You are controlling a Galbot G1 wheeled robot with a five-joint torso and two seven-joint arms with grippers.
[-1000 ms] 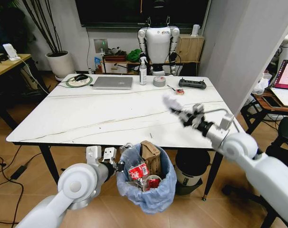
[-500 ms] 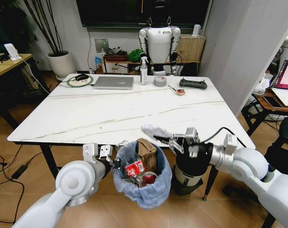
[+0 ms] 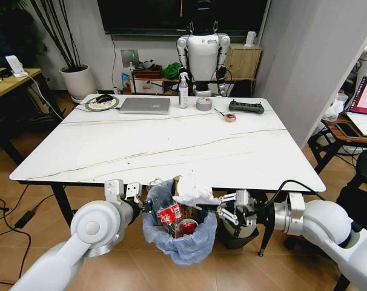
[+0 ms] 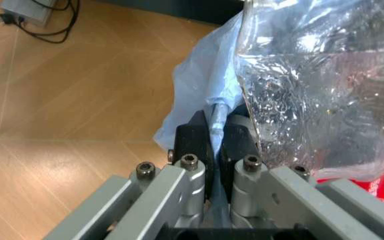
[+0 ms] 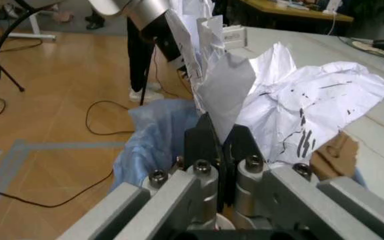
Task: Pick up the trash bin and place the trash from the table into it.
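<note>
Two end effectors pinching: right (image 3: 203,205) holds crumpled paper (image 3: 194,193) over trash bin (image 3: 182,242); left (image 3: 148,206) grips rim.

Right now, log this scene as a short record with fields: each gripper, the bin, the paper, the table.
left gripper: shut on the rim of the trash bin, holding it below the table's near edge
right gripper: shut on the crumpled white paper, above the bin's mouth
bin contents: brown cardboard, red-labelled plastic bottle, red can
table: laptop, tape roll, spray bottle at the far side
</note>
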